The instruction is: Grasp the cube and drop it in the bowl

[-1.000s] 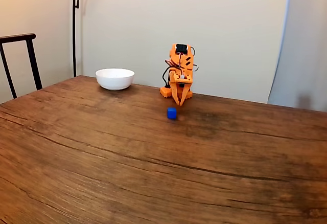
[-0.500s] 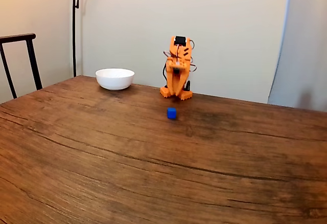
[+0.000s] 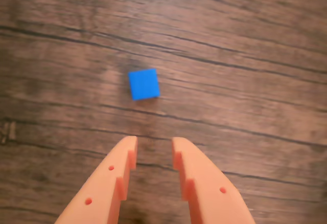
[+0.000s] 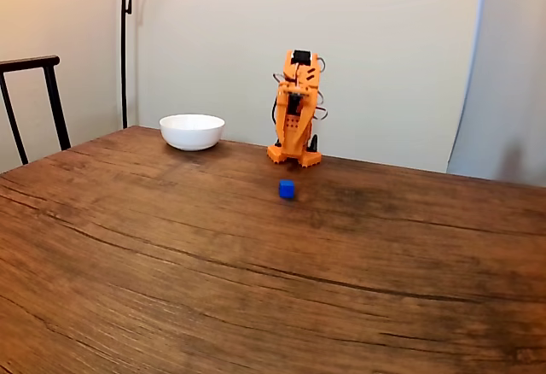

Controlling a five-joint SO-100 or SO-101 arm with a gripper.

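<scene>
Cube [image 3: 143, 84] sits flat on the table [image 3: 255, 81], nothing touching it. In the wrist view I see it ahead of the gripper [image 3: 154, 146], clear of the fingertips and offset slightly left of the gap's centre line. Jaws are parted with bare wood between them, holding nothing. The gap is narrower than the cube.

Cube has no long axis. In the wrist view its edges are rotated a few degrees off the frame, so its faces aren't quite square to the fingers [image 3: 115, 178].

In the fixed view the cube [image 4: 287, 189] lies toward the far edge of the table [image 4: 256, 289], just in front of the orange arm [image 4: 295, 109], whose base stands at that far edge. Bowl [image 4: 192, 131] is near the far edge too, left of the arm, well apart from the cube. A dark chair [image 4: 34, 101] stands past the table's left side, by the wall.
</scene>
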